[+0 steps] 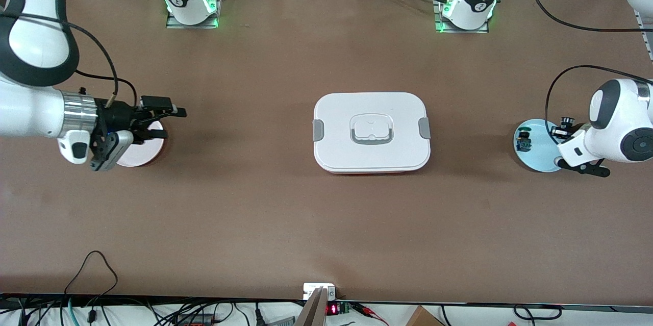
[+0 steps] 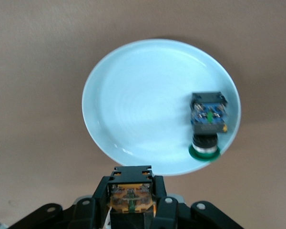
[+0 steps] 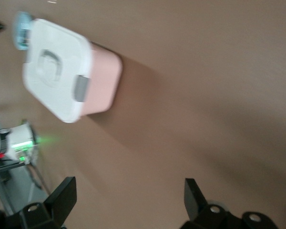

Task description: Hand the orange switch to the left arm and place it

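The left gripper (image 2: 132, 202) is clamped tight on the orange switch (image 2: 131, 191), its black fingers (image 2: 162, 210) pinching the little body on both sides, the orange-yellow base showing between them. It hangs just over the edge of the pale blue plate (image 2: 133, 114), at the left arm's end of the table. Below it, on that plate and near its rim, lies the other small switch (image 2: 208, 125), the one with the blue base and green top, on its side and apart from the held one.

Out toward the middle of the table sits the white box (image 1: 371, 132), lid on, grey clips at either end, well apart from both grippers.

The right gripper (image 1: 163, 122) moves with its fingers spread wide and nothing between them, over the pink plate (image 1: 145, 155) at the right arm's end of the table.
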You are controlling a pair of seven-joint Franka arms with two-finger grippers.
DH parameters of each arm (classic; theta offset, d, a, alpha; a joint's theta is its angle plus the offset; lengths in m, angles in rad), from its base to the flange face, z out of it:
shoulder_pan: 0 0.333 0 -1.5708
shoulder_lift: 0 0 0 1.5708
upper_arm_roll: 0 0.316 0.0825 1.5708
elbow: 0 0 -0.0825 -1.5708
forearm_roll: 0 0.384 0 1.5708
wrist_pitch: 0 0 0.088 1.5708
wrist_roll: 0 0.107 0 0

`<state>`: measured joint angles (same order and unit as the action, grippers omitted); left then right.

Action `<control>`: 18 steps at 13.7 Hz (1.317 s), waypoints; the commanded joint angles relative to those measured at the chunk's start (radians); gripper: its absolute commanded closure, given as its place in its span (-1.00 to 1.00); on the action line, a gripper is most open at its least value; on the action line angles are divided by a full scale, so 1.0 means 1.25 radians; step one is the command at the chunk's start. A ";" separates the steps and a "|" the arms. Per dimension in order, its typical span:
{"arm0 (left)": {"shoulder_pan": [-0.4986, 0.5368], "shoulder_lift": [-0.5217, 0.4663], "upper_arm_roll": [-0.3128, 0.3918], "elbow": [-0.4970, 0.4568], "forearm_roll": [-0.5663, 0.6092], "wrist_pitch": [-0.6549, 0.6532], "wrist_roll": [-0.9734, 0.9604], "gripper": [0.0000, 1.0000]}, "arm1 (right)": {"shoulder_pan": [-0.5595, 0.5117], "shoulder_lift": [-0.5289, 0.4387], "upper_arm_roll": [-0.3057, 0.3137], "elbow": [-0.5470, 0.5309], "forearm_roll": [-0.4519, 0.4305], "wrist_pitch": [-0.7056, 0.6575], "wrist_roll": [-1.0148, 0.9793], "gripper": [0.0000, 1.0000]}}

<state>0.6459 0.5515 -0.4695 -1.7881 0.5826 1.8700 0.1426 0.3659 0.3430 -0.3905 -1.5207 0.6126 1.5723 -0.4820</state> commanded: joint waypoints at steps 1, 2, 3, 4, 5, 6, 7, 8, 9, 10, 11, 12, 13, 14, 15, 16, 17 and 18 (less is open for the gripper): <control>0.040 0.052 -0.007 0.012 0.072 0.062 0.005 1.00 | 0.004 -0.017 0.003 0.014 -0.186 -0.033 0.163 -1.00; 0.044 0.059 -0.007 0.014 0.075 0.070 0.005 1.00 | 0.012 -0.018 0.013 0.014 -0.282 -0.049 0.199 -1.00; 0.044 0.061 -0.007 0.015 0.074 0.070 0.004 1.00 | 0.026 -0.025 0.023 0.014 -0.359 -0.068 0.226 -1.00; 0.043 0.061 -0.007 0.016 0.074 0.071 0.004 1.00 | 0.029 -0.028 0.025 0.015 -0.407 -0.088 0.252 -1.00; 0.042 0.061 -0.007 0.018 0.075 0.071 0.004 1.00 | 0.029 -0.037 0.025 0.015 -0.437 -0.094 0.258 -1.00; 0.038 0.064 -0.007 0.018 0.075 0.072 0.004 1.00 | 0.028 -0.047 0.025 0.015 -0.473 -0.093 0.256 -1.00; 0.036 0.079 -0.007 0.023 0.076 0.072 0.004 1.00 | 0.023 -0.062 0.025 0.015 -0.509 -0.082 0.252 -1.00; 0.036 0.088 -0.007 0.025 0.086 0.076 0.004 0.99 | 0.011 -0.072 0.023 0.019 -0.528 -0.072 0.253 -1.00; 0.036 0.089 -0.007 0.025 0.093 0.082 0.004 0.99 | -0.024 -0.074 0.024 0.024 -0.529 -0.049 0.252 -1.00; 0.036 0.090 -0.007 0.025 0.093 0.085 0.005 0.98 | -0.065 -0.076 0.026 0.024 -0.518 0.000 0.264 -1.00; 0.034 0.100 -0.007 0.028 0.095 0.096 0.005 0.97 | -0.095 -0.089 0.039 0.021 -0.498 0.018 0.268 -1.00; 0.036 0.111 -0.006 0.029 0.097 0.124 0.005 0.94 | -0.145 -0.099 0.084 0.016 -0.482 0.018 0.278 -1.00; 0.039 0.113 -0.006 0.029 0.114 0.138 0.005 0.92 | -0.211 -0.107 0.153 0.016 -0.483 0.020 0.320 -1.00; 0.040 0.113 -0.006 0.029 0.118 0.139 0.005 0.89 | -0.282 -0.109 0.239 0.021 -0.489 0.016 0.374 -1.00; 0.039 0.113 -0.006 0.029 0.119 0.139 0.005 0.86 | -0.310 -0.111 0.285 0.023 -0.496 0.015 0.393 -1.00; 0.038 0.113 -0.007 0.029 0.119 0.139 0.005 0.72 | -0.311 -0.120 0.288 0.021 -0.497 0.015 0.387 -1.00; 0.038 0.113 -0.007 0.029 0.118 0.137 0.005 0.60 | -0.307 -0.126 0.290 0.019 -0.501 0.005 0.382 -1.00; 0.043 0.113 -0.007 0.029 0.110 0.139 0.006 0.51 | -0.307 -0.134 0.294 0.013 -0.517 -0.018 0.383 -1.00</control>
<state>0.6936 0.6813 -0.4724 -1.7752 0.7054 2.0459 0.1433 0.0005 0.2054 -0.0560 -1.4920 -0.0097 1.5839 -0.0255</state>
